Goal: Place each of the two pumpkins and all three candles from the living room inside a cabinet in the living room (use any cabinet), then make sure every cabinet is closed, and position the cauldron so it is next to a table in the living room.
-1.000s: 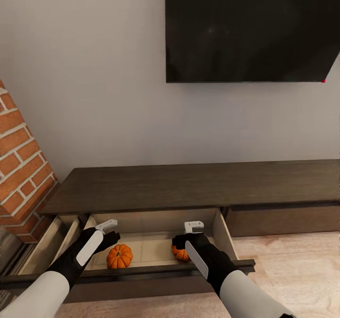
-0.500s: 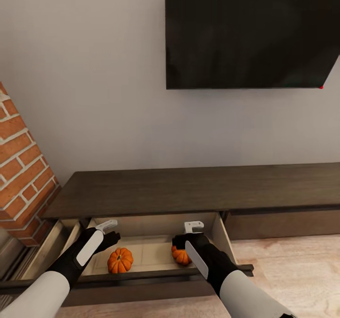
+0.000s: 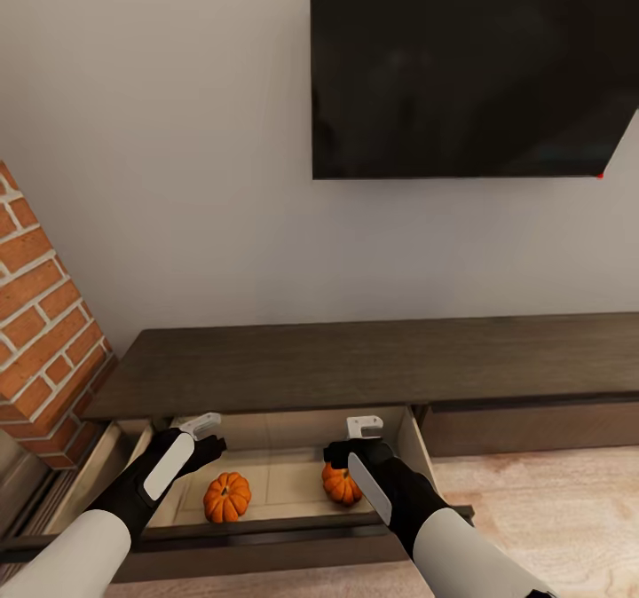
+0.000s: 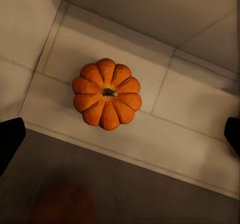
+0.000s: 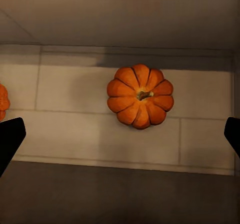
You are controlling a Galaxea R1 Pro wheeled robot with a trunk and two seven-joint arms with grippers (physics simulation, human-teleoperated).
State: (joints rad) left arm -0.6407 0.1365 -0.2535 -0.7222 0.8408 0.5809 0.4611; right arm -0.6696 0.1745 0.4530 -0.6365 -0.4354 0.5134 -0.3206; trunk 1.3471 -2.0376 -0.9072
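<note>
Both sets of fingers (image 4: 10, 139) (image 5: 10, 136) gape wide, empty, above the drawer's (image 3: 410, 443) pumpkins (image 3: 227, 497).

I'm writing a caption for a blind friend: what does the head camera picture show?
Two small orange pumpkins, the left pumpkin and the right pumpkin, sit in an open beige drawer of a long dark-brown cabinet. The left gripper and right gripper hover open above them. Above hangs a black screen; a brick column stands at left.

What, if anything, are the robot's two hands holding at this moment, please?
Nothing: both small orange ribbed pumpkins sit free on the beige drawer floor, under the open left hand and right hand.
</note>
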